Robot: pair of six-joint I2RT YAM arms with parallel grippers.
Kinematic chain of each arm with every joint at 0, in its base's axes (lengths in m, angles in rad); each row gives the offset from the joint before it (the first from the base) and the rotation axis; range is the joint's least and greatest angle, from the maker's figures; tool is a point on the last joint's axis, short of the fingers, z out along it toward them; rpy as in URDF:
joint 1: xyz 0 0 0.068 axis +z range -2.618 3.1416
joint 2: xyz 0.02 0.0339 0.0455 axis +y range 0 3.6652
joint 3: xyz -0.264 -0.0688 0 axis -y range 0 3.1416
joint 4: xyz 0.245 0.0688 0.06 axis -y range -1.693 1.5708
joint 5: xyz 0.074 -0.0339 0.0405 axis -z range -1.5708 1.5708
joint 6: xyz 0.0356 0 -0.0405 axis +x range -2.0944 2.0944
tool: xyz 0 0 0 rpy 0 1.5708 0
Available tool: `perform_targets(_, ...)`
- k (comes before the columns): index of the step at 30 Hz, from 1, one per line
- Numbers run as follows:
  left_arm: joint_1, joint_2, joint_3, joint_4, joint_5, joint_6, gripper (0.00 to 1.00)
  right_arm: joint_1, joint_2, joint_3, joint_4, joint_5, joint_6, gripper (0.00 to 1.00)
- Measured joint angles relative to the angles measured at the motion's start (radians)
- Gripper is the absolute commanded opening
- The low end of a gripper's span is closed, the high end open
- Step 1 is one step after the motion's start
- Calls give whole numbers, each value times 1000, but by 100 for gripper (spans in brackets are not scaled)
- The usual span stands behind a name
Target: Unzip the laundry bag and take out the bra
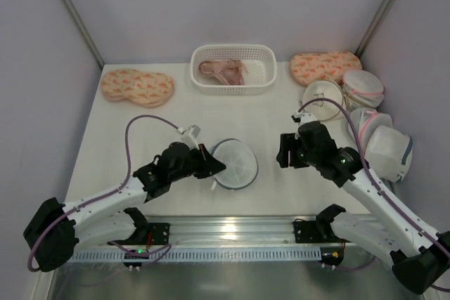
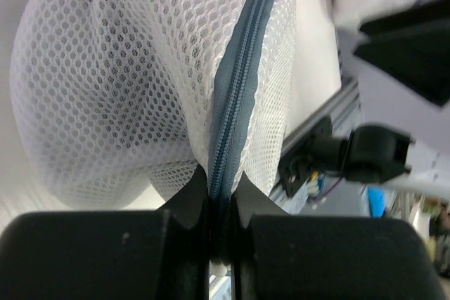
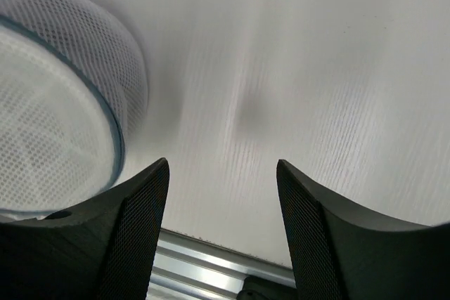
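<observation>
left fingers (image 2: 186, 198) on one laundry bag (image 1: 234, 163)

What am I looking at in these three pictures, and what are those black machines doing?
Two robot arms stand at a white table. One picture looks down from above; the other two come from small cameras on each wrist. The left claw is shut on the zip edge of a round mesh laundry bag. The right claw is open and holds nothing. Farther back sit a white basket with a pink bra, orange padded pieces and more mesh bags.
</observation>
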Motion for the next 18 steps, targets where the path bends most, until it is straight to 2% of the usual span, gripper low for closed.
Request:
perform_targets(4,1,-53,-60,48,-165,-158,0,31,-175,-95,71,-53,21,66)
perform_targets(7,2,-47,-70,74,-233,-264,0,83,-265,-157,140,-136,38,66)
perform_targets(14,14,67,-69,218,-267,-491,0,325,-203,-247,323,-168,87,66)
perform_targets(18,17,127,-69,292,-251,-585,0,370,-159,-306,443,-157,111,66)
